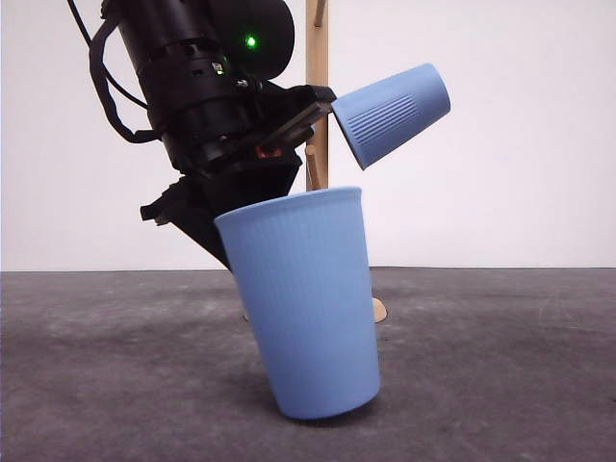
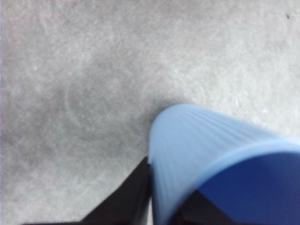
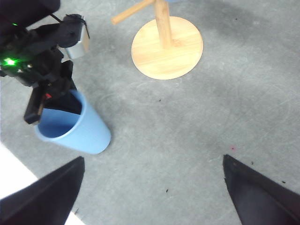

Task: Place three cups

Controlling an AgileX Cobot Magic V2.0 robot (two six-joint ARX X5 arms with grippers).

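A light-blue ribbed cup (image 1: 308,308) stands tilted on the grey table, its rim leaning toward my left arm. My left gripper (image 2: 157,187) is shut on the cup's wall (image 2: 197,140), one finger outside and one inside the rim. From above, in the right wrist view, the same cup (image 3: 77,129) and the left gripper (image 3: 51,101) sit left of the wooden rack. A second cup (image 1: 393,111) hangs mouth-down and slanted on a peg of the rack. My right gripper (image 3: 154,187) hovers above the table, open and holding nothing.
The wooden rack has an upright post (image 1: 317,58), a round base (image 3: 183,51) and a slanted peg (image 3: 133,11). It stands just behind the held cup. Grey mat (image 3: 187,131) stretches to the right of the cup. A white edge (image 3: 11,168) borders the mat.
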